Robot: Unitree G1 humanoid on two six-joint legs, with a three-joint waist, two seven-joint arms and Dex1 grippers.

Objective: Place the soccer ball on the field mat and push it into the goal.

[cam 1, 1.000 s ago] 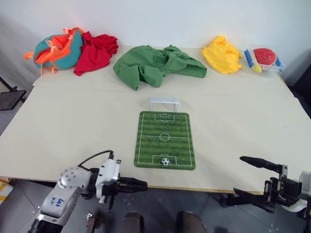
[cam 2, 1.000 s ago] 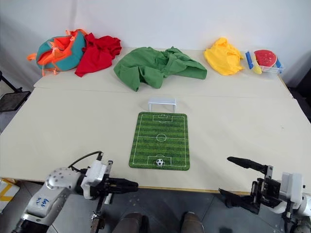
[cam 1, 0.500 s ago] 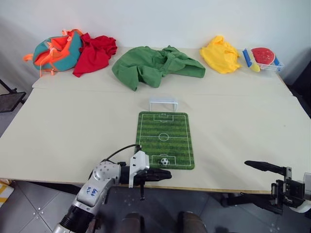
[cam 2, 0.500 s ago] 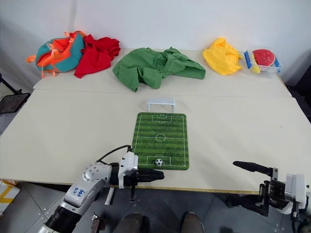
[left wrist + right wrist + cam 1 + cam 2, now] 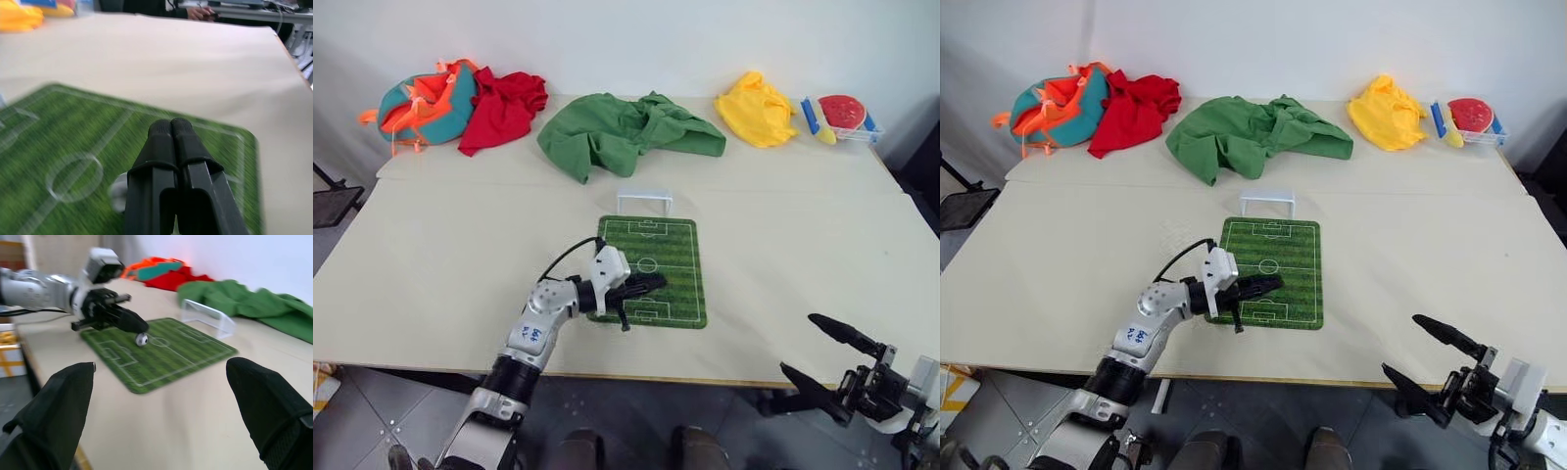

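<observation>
Closed fingers are shown on the left gripper (image 5: 654,282), the two black tips pressed flat together with nothing between them, reaching level over the near half of the field mat (image 5: 680,235). The soccer ball (image 5: 142,339) is seen in the right wrist view just beyond those tips, on the mat near the centre circle and touching or almost touching them; which of the two cannot be told. In the left wrist view a pale blur (image 5: 119,192) beside the fingers is taken to be the same ball. The goal (image 5: 644,201) stands at the far edge of the mat, well apart from the ball, its open mouth facing the mat.

The right gripper (image 5: 822,354) is held off the near right corner of the table (image 5: 460,245), its fingers spread wide and empty.

The ball is judged to be very light, hard and smooth, and likely to roll freely on the flat mat at the slightest nudge. No grasp is called for at this stage; a push is better given with the closed fingertips against the near side of the ball, on the line through its middle toward the goal mouth. An off-centre touch would be expected to send it sideways off the mat, and too sharp a tap might bounce it off the goal frame.

A green garment (image 5: 626,132) lies beyond the goal.
</observation>
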